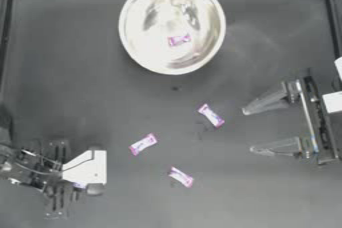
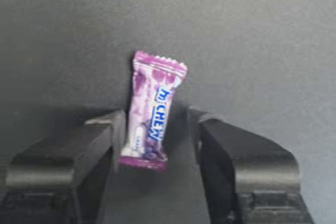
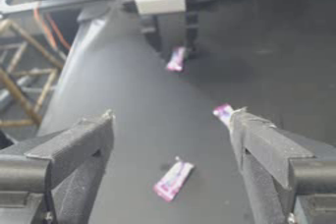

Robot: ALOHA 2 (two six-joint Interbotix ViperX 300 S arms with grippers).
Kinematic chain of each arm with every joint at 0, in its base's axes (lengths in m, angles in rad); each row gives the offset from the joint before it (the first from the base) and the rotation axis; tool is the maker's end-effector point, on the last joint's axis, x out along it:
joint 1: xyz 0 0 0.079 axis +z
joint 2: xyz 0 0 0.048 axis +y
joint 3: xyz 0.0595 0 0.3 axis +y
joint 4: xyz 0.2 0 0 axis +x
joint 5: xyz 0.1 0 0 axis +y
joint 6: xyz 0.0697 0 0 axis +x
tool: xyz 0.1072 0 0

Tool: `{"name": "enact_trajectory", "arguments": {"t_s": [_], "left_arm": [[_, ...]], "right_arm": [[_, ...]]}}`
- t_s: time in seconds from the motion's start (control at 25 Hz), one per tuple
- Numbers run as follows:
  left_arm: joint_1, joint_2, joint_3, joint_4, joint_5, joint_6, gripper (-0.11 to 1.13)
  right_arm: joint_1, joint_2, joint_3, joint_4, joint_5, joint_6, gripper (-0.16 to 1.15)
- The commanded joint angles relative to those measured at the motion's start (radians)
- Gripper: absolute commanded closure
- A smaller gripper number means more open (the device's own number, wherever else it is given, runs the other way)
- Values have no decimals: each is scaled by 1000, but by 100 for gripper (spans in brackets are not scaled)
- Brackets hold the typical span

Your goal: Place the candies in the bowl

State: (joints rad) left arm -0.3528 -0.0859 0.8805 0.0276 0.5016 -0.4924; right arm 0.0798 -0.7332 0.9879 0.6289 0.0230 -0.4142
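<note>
Left end effector (image 2: 157,134) — three candies (image 1: 210,115) nearby

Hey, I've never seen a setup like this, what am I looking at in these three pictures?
It is a two-armed robot at a dark table. One picture looks straight down; the other two come from cameras on each arm's wrist. A shiny bowl at the far side holds one wrapped candy. Three candies lie loose on the table. The left gripper, near its own side, stands around a fifth candy; whether it grips it is unclear. The right gripper waits wide open at its side.
</note>
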Motion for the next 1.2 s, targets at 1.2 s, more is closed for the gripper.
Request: {"name": "enact_trajectory", "arguments": {"t_s": [1.2], "left_arm": [[83,-164,-109,155,133,-40,50]], "right_arm": [[-40,-49,51,15,-58,-2,0]]}}
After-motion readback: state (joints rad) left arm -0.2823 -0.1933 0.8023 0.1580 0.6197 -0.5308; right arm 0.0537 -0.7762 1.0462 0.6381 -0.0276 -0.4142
